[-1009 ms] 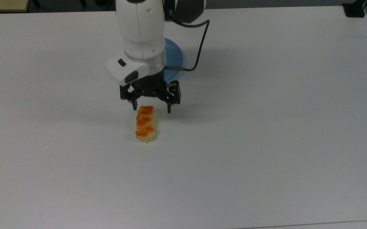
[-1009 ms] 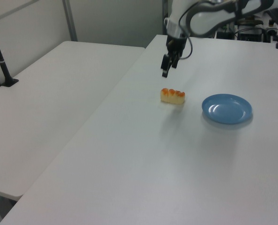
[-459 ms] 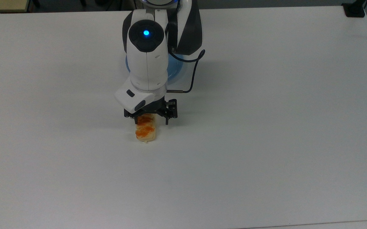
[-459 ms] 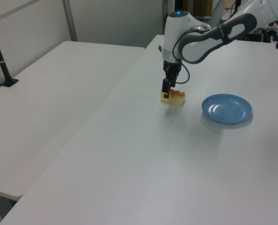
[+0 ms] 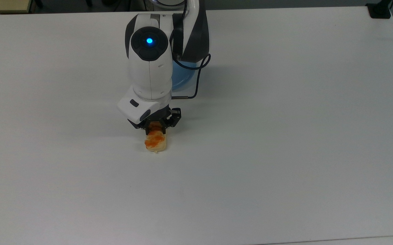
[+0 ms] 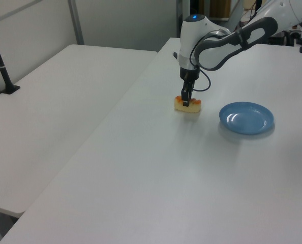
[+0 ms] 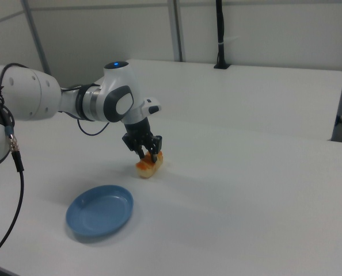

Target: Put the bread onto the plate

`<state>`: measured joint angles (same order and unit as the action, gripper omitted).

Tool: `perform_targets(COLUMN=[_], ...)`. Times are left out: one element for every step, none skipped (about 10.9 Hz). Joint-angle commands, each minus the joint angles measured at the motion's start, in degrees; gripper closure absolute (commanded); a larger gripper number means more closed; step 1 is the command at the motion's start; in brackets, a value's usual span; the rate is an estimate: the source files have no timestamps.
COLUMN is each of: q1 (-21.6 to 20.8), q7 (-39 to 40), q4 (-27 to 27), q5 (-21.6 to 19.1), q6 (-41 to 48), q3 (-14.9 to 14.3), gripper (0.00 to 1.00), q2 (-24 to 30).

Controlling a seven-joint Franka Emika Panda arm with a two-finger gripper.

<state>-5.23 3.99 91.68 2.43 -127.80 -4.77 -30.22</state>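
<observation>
Scene: white table (image 5: 284, 136), single Franka arm (image 7: 38, 103) reaching down over the work.
Gripper: gripper (image 5: 156, 131) lowered onto the far end of the bread (image 5: 156, 142), as the top view shows it; seen also in the left view (image 6: 185, 100) and the right view (image 7: 150, 157).
Jaws: drawn in against the loaf's two long sides, apparently clamped on it; firmness of the hold not readable.
Bread: between the jaws at one end, the other end sticking out past them toward the top view's bottom; underside seemingly resting on the table, in the left view (image 6: 187, 105) and the right view (image 7: 149, 166) alike.
Plate: light-blue plate (image 6: 246, 118) well apart from the jaws, bare, toward the left view's right; in the right view (image 7: 99, 210) below and to the left of the jaws; in the top view (image 5: 182, 78) mostly behind the arm.
Progress: approach and grasp judged done; lift, carry and release yet to come.
Remaining: raise the loaf clear, cross to the plate, set down inside the rim, part the jaws.
Risk: off-centre grip, so possible tilt of the free end on lifting.
</observation>
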Motion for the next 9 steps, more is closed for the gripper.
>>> perform_targets(q1=[0.04, 0.13, 0.13, 0.05, -0.22, -0.57, -0.83, -1.09, -2.4], q7=[2.42, 4.95, 7.85, 10.05, 11.56, 12.44, 12.45, 12.19, 11.66], q4=[1.13, 1.83, 4.1, 7.26, 10.77, 14.89, 18.59, 21.58, 23.88], q5=[-0.14, -0.49, -0.67, -0.76, -0.76, -0.67, -0.5, -0.15, -0.06], q6=[8.31, 13.67, 18.16, 21.68, 24.42, 25.84, 25.85, 25.68, 25.33], q3=[-0.32, -0.32, -0.32, -0.24, -0.24, 0.11, 0.29, 0.38, 0.38], gripper=[0.7, 0.69, 0.69, 0.69, 0.69, 0.69, 0.69, 0.68, 0.68], q2=[6.2, 9.36, 13.22, 17.35, 20.96, 23.6, 24.76, 25.56, 25.65])
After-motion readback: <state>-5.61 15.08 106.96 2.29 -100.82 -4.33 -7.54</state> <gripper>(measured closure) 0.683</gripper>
